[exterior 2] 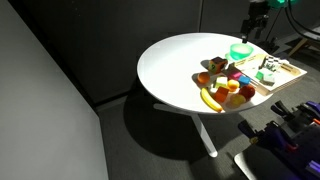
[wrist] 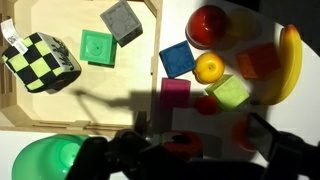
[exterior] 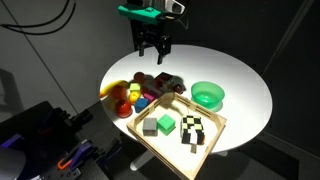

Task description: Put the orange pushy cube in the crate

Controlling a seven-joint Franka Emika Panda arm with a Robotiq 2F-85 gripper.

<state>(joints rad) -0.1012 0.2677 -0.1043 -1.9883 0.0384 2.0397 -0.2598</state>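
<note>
The arm holds the gripper (exterior: 154, 56) pointing straight down over the far part of the round white table (exterior: 245, 90), its two fingers spread apart and gripping nothing. Below it on the tabletop rests the orange pushy cube (exterior: 165, 83), orange-red at its edges with dark faces and partly in shadow, at the edge of the toy pile (exterior: 135, 95) and near the green bowl (exterior: 208, 94). Farther off lies the crate (wrist: 60, 105), holding a green cube (wrist: 97, 47), a grey cube (wrist: 120, 20) and a checkered cube (wrist: 40, 62); the orange pushy cube is outside it.
</note>
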